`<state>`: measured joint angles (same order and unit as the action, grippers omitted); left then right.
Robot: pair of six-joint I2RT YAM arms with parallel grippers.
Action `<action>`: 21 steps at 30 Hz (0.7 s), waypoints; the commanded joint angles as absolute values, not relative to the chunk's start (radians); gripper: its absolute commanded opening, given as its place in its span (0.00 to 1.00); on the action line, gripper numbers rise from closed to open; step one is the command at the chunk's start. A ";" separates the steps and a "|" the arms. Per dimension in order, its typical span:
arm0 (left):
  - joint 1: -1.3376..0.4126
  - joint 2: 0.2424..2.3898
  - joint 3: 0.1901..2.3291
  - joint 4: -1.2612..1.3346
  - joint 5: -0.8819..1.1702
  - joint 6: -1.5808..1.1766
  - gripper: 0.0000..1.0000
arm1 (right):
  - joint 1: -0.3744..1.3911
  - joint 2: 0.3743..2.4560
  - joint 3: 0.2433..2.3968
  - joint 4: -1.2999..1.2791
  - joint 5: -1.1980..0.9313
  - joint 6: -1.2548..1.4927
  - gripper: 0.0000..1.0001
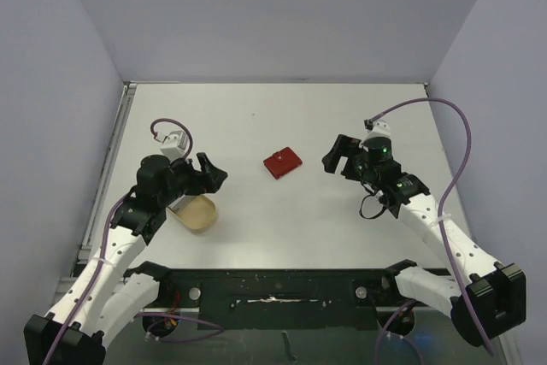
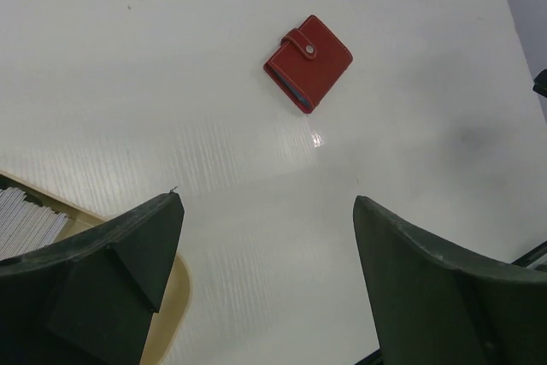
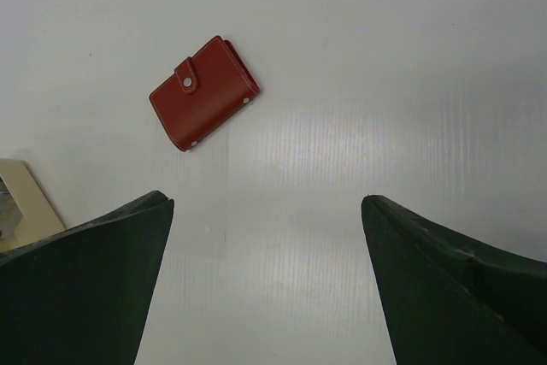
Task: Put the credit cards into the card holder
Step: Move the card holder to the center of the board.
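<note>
The red card holder (image 1: 283, 162) lies shut with its snap tab fastened, flat on the white table between the two arms; it also shows in the left wrist view (image 2: 308, 63) and the right wrist view (image 3: 203, 92). A stack of pale credit cards (image 2: 26, 218) rests in the tan oval dish (image 1: 195, 213) at the left. My left gripper (image 1: 211, 174) hovers open high over the table near the dish, with nothing between its fingers. Right of the card holder, my right gripper (image 1: 335, 156) is open and empty, pointing toward it.
Grey walls close in the white table (image 1: 273, 117) at the back and both sides. The black base bar (image 1: 273, 284) with both arm mounts runs along the near edge. A purple cable (image 1: 444, 108) loops above the right arm.
</note>
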<state>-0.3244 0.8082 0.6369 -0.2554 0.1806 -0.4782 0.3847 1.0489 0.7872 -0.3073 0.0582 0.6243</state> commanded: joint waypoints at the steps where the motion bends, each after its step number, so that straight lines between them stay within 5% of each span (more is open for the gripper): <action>1: -0.316 0.776 0.653 -0.176 0.194 -0.468 0.80 | 0.380 1.058 0.823 -0.249 0.045 0.639 0.97; 14: -0.316 0.729 0.632 -0.241 0.138 -0.439 0.81 | 0.407 1.279 0.930 -0.292 0.048 0.610 0.98; 21: -0.315 0.716 0.618 -0.261 0.110 -0.432 0.81 | 0.463 1.475 1.035 -0.237 0.070 0.603 0.60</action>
<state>-0.3229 0.7376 0.6266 -0.2764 0.1303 -0.4580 0.4408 1.4445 0.9646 -0.3012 0.0513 0.6098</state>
